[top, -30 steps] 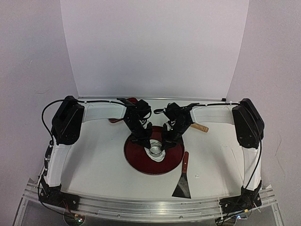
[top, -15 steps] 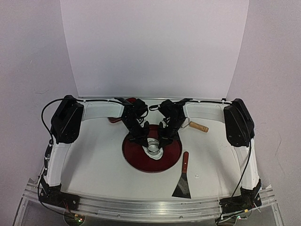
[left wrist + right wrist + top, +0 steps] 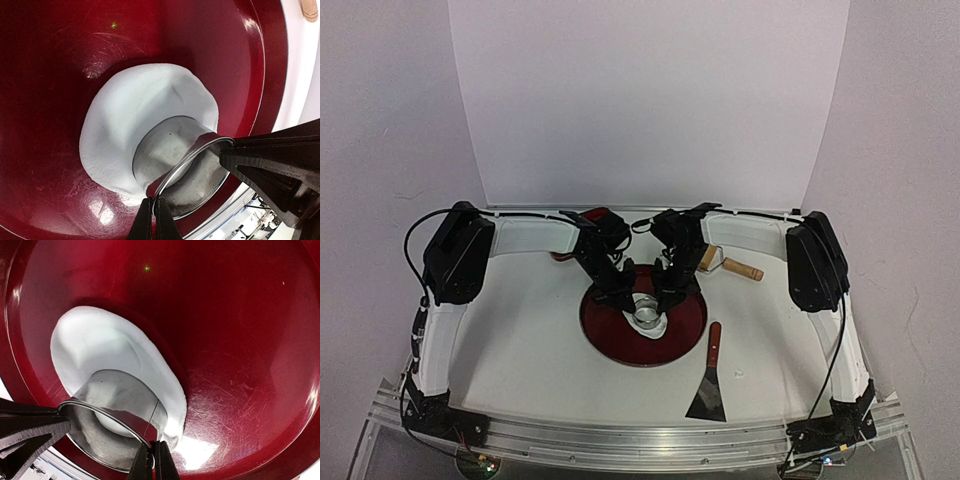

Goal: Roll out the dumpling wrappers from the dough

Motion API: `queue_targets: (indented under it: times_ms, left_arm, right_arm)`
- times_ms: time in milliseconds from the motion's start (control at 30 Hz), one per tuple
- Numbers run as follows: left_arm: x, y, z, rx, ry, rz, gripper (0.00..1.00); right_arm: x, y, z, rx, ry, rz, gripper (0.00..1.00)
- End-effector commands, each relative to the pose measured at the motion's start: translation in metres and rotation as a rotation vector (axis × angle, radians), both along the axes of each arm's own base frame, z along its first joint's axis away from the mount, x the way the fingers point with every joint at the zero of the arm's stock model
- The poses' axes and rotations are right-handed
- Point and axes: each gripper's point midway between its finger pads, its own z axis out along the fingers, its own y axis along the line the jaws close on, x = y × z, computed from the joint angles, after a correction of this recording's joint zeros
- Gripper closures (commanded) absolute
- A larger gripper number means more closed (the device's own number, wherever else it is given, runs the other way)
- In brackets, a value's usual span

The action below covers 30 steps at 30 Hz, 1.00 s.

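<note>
Left wrist view: the left claw (image 3: 153,214) is pinching fully closed on the ring cutter (image 3: 167,137) rim, and the right claw (image 3: 152,455) is clamping the opposite rim. The dough (image 3: 132,102) is lying directly beneath both claws on the red tray (image 3: 55,60). Best bet: pressing down evenly, since the cutter is crowding the sheet's edge.
</note>
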Motion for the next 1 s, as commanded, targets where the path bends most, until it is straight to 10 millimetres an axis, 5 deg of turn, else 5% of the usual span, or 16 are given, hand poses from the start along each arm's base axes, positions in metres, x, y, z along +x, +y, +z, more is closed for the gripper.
queue_targets:
  times_ms: [0,267,567,967]
  left_arm:
    - [-0.055,0.004,-0.066,0.146,0.107,-0.107,1.0]
    - [-0.01,0.013,-0.051,0.194,0.029,-0.066,1.0]
    - [0.042,0.019,-0.047,0.171,-0.014,-0.053,1.0]
    - [0.085,0.002,-0.038,0.109,-0.089,-0.027,1.0]
  right_arm:
    - [0.031,0.022,-0.013,0.09,-0.126,-0.021,1.0]
    - [-0.004,0.001,-0.017,0.081,-0.041,-0.089,1.0]
    - [-0.045,0.014,-0.022,0.098,0.056,-0.086,1.0]
    - [-0.068,0.028,-0.017,0.1,0.125,-0.14,1.0]
